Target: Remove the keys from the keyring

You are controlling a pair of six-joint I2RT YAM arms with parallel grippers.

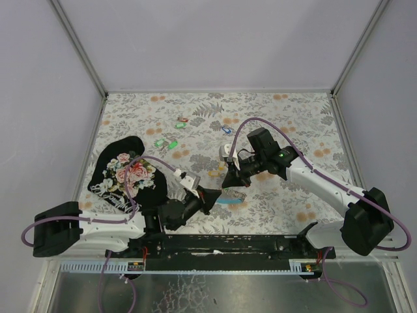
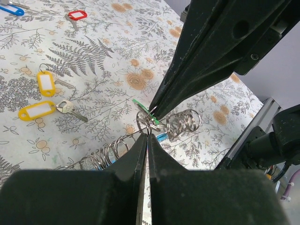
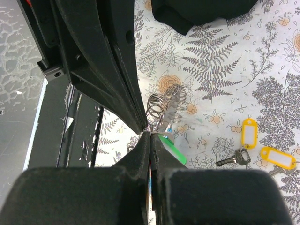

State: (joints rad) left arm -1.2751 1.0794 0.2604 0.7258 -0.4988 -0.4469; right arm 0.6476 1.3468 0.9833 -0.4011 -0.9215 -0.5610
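Both claws meet over the middle of the table (image 1: 287,111), tip to tip. The left claw (image 2: 147,136) is pressed fully together, its tips at the wire loops of the keyring (image 2: 182,124), which shows here as a springy metal coil curving away on both sides. The right claw (image 3: 150,133) is closed just as tightly, its point right at the small ring beside the keys (image 2: 140,105), a bright green tag lying against the coil.

We cannot make out whether either claw has wire or the tag pinched between its tips, because the black fingers cover the spot. From the right wrist only one curved edge of the green tag shows past the finger. From above, the claws hide only part of the keyring; much of the coil and a blue strip show beside them.

Around them lie two yellow tags (image 2: 46,83), each with its own silver key (image 2: 70,108). A red tag (image 2: 77,15) and a blue tag (image 2: 11,9) lie well apart at the far side. A black floral cloth (image 1: 127,176) lies to the left, near the left arm.
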